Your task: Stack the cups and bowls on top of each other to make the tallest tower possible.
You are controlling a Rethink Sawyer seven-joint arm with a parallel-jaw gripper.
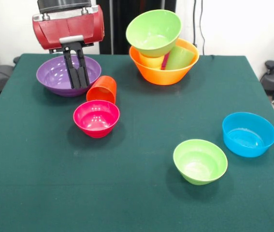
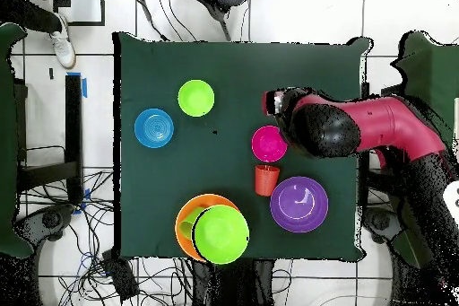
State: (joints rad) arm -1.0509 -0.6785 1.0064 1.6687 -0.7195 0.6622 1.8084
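Note:
The tower stands at the back of the table: a large orange bowl [image 1: 163, 75] holds a yellow cup [image 1: 151, 61], a light green cup [image 1: 180, 58] and a sliver of magenta cup [image 1: 165, 60]. A large light green bowl [image 1: 153, 31] rests tilted on top of them. An orange-red cup [image 1: 102, 89] lies on its side between the wide purple bowl [image 1: 54, 75] and the small pink-red bowl [image 1: 96, 117]. My gripper [image 1: 79, 86] hangs shut and holds nothing. It shows in front of the purple bowl's right side, just left of the orange-red cup.
A small light green bowl [image 1: 200, 161] and a blue bowl [image 1: 249, 134] sit apart at the near right. From overhead, the red arm [image 2: 376, 123] reaches in over the table edge near the pink-red bowl [image 2: 268, 144]. A person's shoe [image 2: 63, 47] shows beyond the green table [image 2: 224, 60].

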